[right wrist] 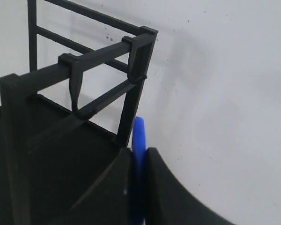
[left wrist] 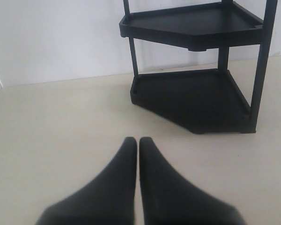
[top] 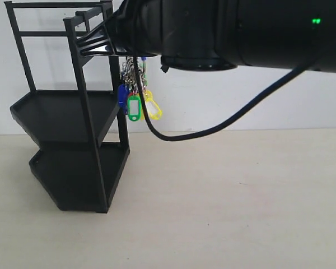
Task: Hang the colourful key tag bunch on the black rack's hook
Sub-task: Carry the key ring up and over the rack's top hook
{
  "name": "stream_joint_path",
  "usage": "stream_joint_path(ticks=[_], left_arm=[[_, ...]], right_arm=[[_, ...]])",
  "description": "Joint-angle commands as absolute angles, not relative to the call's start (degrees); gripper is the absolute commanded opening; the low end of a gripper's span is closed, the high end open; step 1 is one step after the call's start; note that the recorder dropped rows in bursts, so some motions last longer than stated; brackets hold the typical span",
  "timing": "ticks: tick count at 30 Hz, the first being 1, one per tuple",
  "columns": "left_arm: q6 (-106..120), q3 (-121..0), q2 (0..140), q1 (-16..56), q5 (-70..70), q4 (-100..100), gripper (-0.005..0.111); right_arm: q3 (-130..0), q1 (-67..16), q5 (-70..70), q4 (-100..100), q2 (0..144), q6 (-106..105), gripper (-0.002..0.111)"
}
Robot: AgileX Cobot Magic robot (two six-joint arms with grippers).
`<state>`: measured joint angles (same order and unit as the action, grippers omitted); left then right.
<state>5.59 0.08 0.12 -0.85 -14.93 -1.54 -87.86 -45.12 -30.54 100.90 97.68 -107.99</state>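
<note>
- Your right gripper (right wrist: 138, 152) had its fingers pinched on the blue sleeve (right wrist: 139, 133) of the bunch (top: 137, 101). The sleeve stood edge-on between them.
- The tags hung straight down under that gripper, clear of the table (top: 241, 196). They were just beside the back right post of the rack (top: 73, 112), at about upper-tray height.
- The hook (right wrist: 76, 91) lay ahead of your fingertips on the top bar, apart from the ring, with nothing hooked on it yet. A second hook-like piece sat further along the same bar.
- The bunch's long axis ran vertical, and the bar with the hooks ran across in front of the gripper. My judgement was that the ring had to travel forward and come down over the hook's tip.
- Your left gripper (left wrist: 138, 146) had its fingers pressed together on nothing, low over the table and facing the rack's trays. The right arm was plainly the nearer one.
</note>
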Motion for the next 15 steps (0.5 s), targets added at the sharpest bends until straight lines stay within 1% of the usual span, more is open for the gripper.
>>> stream_joint_path(ticks=[1, 8, 15], left_arm=[[5.55, 0.0, 0.0, -0.78, -14.56, -1.34, 0.004], [5.55, 0.0, 0.0, -0.78, -14.56, -1.34, 0.004], [5.55, 0.0, 0.0, -0.78, -14.56, -1.34, 0.004]], right_arm=[[-89.77, -45.3, -29.87, 99.95, 98.86, -108.72, 0.0], [-93.66, -45.95, -28.01, 99.95, 101.89, -110.35, 0.0], [-98.88, -48.4, -34.86, 99.95, 105.91, -116.77, 0.0]])
